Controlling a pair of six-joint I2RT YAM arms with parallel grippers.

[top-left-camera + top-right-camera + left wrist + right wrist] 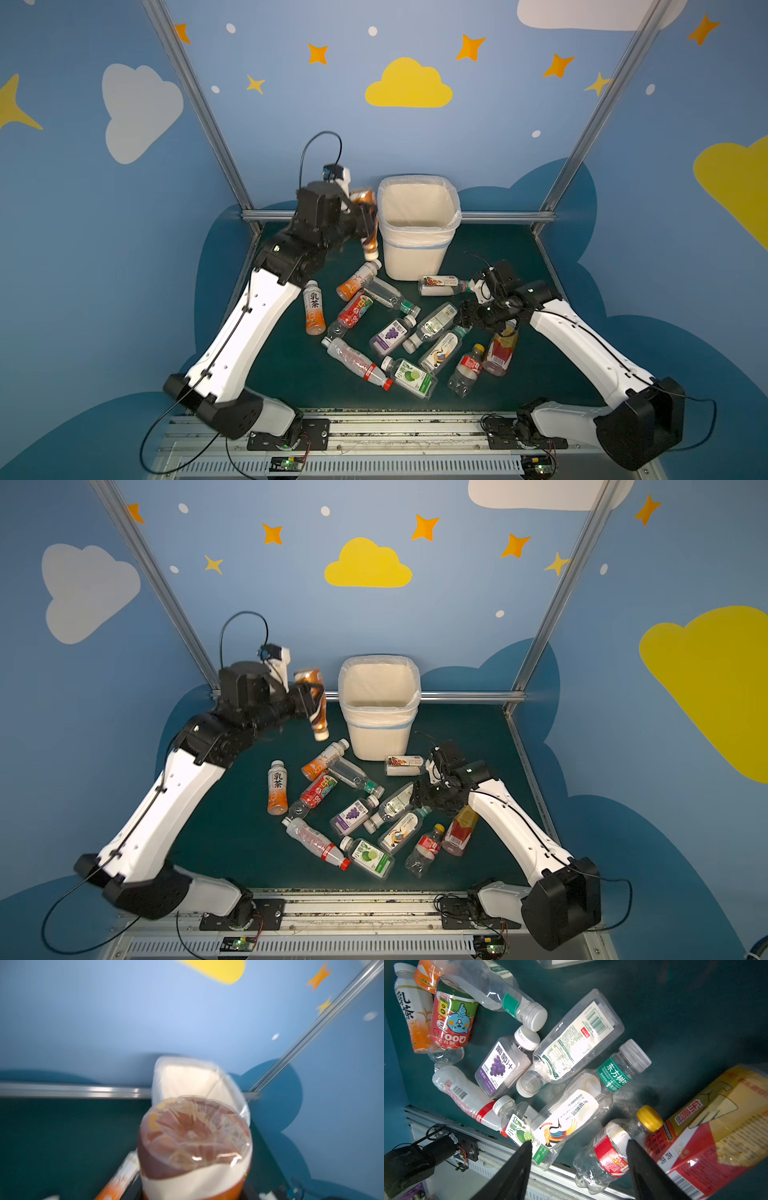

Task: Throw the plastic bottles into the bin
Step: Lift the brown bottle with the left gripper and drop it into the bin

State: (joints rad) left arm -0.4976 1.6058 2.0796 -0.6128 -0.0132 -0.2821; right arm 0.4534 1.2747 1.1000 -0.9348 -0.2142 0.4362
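Observation:
My left gripper (362,216) (311,699) is shut on an orange-brown bottle (369,226) (318,706). That bottle hangs cap down just left of the cream bin (417,253) (380,739), about level with its rim. In the left wrist view the bottle's base (195,1142) fills the foreground, with the bin (187,1078) behind it. Several plastic bottles (392,332) (353,814) lie scattered on the green mat. My right gripper (465,318) (420,796) (579,1142) hovers open over the right side of the heap, above a red-labelled, yellow-capped bottle (609,1153).
One bottle (439,286) lies against the bin's front right foot. A red and yellow bottle (708,1132) lies under my right arm. Aluminium rails run along the back (507,216) and the front (374,424) of the mat, with blue walls on both sides.

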